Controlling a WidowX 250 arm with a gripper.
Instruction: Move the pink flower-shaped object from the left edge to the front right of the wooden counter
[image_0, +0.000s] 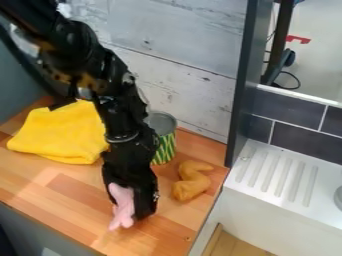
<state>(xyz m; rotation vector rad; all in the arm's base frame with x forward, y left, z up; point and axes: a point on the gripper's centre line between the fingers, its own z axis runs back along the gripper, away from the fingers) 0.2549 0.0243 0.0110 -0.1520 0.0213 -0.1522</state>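
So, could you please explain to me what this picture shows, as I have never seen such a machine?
This is one picture, from a fixed camera looking down at a slant. The black robot arm comes in from the upper left; its gripper holds a soft-looking pink object low over the wooden counter. Behind are a folded yellow cloth and a green-and-yellow can; a golden-brown, bent piece lies right of the gripper in the picture.

Up-left of gripper: yellow cloth, bunched on wood counter. Up-right of it: green patterned can, partly hidden. Right: tan wing-shaped toy. Farther right: white ribbed drainboard. Behind: gray plank wall.
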